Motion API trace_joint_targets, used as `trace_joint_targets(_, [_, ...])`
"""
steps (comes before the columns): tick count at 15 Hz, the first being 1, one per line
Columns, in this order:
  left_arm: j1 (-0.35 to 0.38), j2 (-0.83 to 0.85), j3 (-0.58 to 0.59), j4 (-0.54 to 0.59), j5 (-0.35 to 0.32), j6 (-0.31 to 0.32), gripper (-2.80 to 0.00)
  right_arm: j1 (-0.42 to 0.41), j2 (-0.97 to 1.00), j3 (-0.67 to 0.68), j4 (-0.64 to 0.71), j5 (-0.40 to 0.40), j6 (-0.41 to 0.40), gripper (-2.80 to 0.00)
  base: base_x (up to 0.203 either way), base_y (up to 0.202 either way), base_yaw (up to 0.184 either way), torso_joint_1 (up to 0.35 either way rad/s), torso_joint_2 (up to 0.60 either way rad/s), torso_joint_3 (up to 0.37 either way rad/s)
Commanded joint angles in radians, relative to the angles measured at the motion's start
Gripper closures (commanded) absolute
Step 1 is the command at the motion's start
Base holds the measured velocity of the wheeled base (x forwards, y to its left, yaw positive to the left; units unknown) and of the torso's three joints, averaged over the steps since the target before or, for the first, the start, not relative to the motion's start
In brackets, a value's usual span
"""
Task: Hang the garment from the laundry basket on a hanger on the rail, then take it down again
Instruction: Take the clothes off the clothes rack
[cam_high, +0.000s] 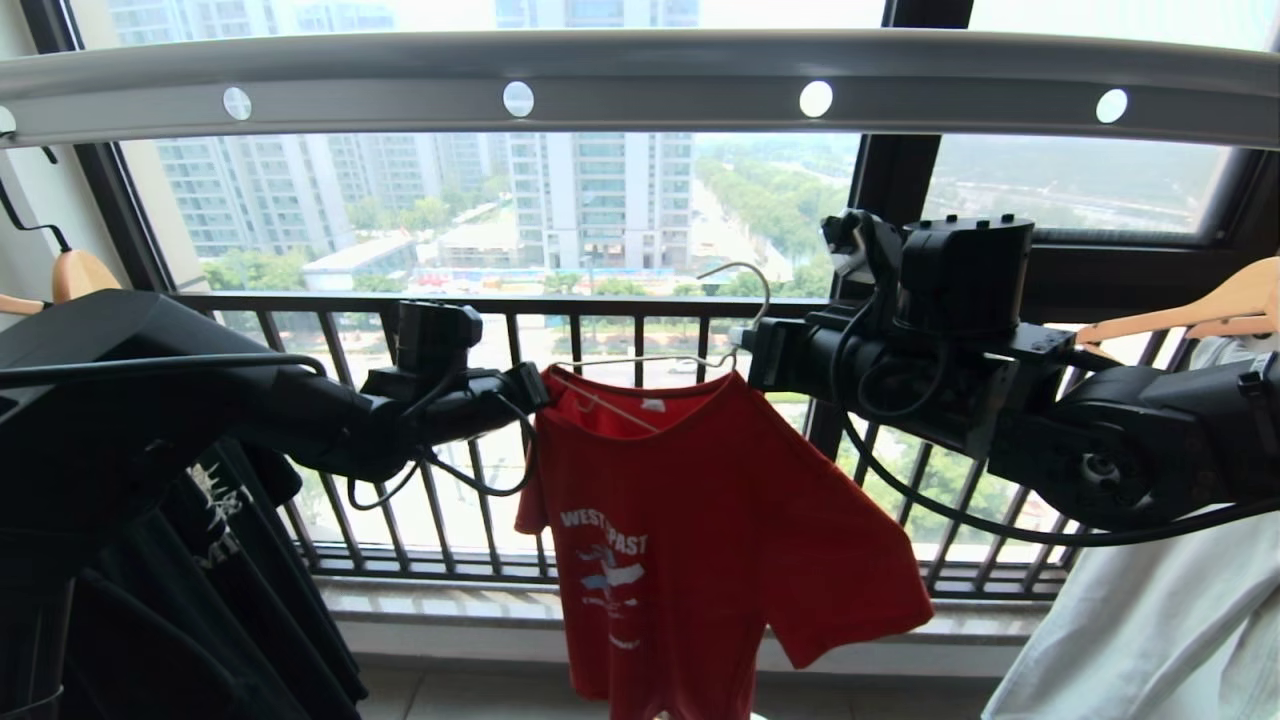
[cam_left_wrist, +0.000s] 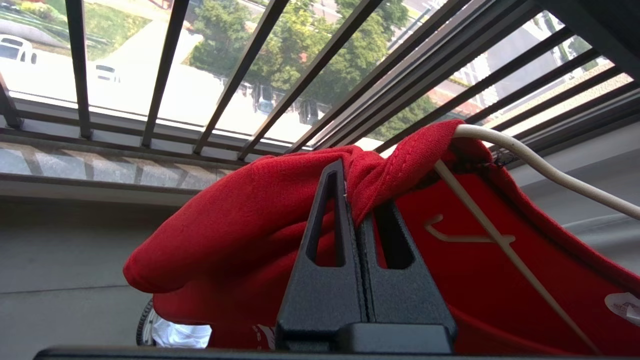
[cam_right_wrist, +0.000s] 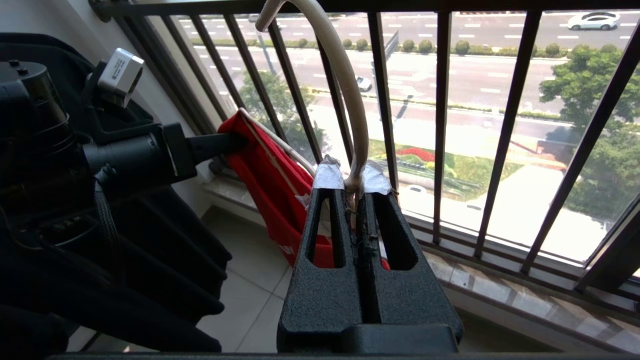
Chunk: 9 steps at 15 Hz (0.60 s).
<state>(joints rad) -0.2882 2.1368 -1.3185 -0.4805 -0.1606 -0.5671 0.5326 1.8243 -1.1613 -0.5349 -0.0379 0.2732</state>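
Holding the garment (cam_high: 700, 520) on the hanger (cam_high: 690, 355) below the rail (cam_high: 640, 85), both arms are at work. The right gripper (cam_right_wrist: 354, 186) has its fingers pressed together on the hanger's neck, just under the curved hook. The left gripper (cam_left_wrist: 356, 200) has its fingers closed on a fold of red cloth at the shirt's shoulder, right where the wire arm passes under the fabric. The hook sits well below the rail and touches nothing, so the shirt hangs free from the two grips, its printed front facing the robot.

Which half of the task this is cannot be read from the scene alone; either the hanger is on its way up to the rail or it has just come off it. If going up, the next move calls for lifting the neck until the hook clears the top of the rail, then lowering it on, with the left fingers keeping the shoulder from sliding off the wire.

As for containers, a slice of woven rim, likely the laundry basket (cam_left_wrist: 145, 322), peeks out under the shirt in the left wrist view with something white in it; little else of it shows. Either side of the red shirt under the rail hang a black T-shirt (cam_high: 200, 560) and a white garment (cam_high: 1160, 620).
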Motion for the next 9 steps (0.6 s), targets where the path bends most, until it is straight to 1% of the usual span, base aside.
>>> trace_joint_targets(1, [0.017, -0.006, -0.006, 0.011, -0.001, 0.004, 0.0, -0.011, -0.002, -0.006, -0.002, 0.0, 0.001, 0.0, 0.0, 0.0, 0.0, 0.0, 0.0, 0.0])
trace_joint_targets(3, [0.038, -0.008, -0.037, 0.05, -0.001, 0.004, 0.0, -0.014, -0.004, -0.006, -0.004, 0.0, 0.001, 0.0, 0.0, 0.0, 0.0, 0.0, 0.0, 0.0])
trace_joint_targets(5, [0.041, -0.004, -0.062, 0.123, -0.001, 0.004, 0.0, -0.017, -0.006, -0.008, -0.004, 0.001, 0.001, 0.0, 0.0, 0.0, 0.0, 0.0, 0.0, 0.0])
trace_joint_targets(7, [0.041, 0.003, -0.076, 0.123, 0.01, 0.002, 0.0, -0.017, -0.008, -0.006, -0.004, 0.001, 0.001, 0.0, 0.0, 0.0, 0.0, 0.0, 0.0, 0.0])
trace_joint_targets(8, [0.045, -0.002, -0.088, 0.122, 0.03, -0.016, 0.0, -0.017, -0.008, -0.006, -0.003, 0.001, 0.001, 0.0, 0.0, 0.0, 0.0, 0.0, 0.0, 0.0])
trace_joint_targets(9, [0.055, -0.008, -0.095, 0.118, 0.042, -0.049, 0.0, -0.017, -0.008, -0.006, -0.003, 0.001, 0.001, 0.0, 0.0, 0.0, 0.0, 0.0, 0.0, 0.0])
